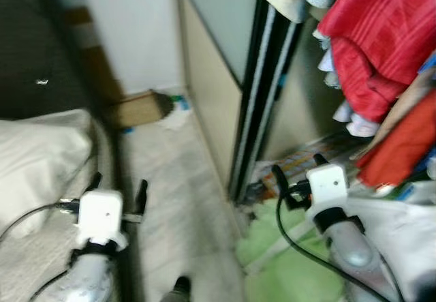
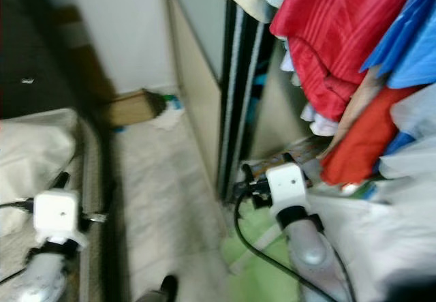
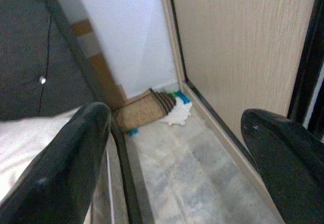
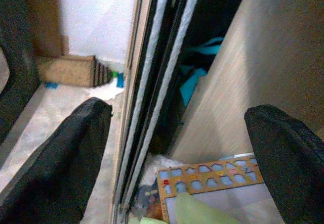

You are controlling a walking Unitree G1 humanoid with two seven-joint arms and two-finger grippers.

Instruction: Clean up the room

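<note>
I face a narrow strip of pale floor (image 1: 170, 179) between a bed and a wardrobe. At its far end lie a brown cardboard box (image 1: 139, 108), a crumpled white scrap (image 3: 177, 115) and a small teal item (image 1: 180, 101). A green cloth (image 1: 286, 268) lies on the floor by my right arm. An orange shape-puzzle board (image 4: 207, 176) rests at the wardrobe's foot. My left gripper (image 1: 119, 189) hovers open over the bed's edge, holding nothing. By the sliding-door track, my right gripper (image 1: 298, 169) is also open and holds nothing.
White bedding (image 1: 41, 152) and a dark headboard (image 1: 34, 43) are on the left. The wardrobe's sliding door (image 1: 211, 77) stands on the right. Red and other clothes (image 1: 381, 43) hang inside it. White bags (image 1: 402, 227) sit low on the right.
</note>
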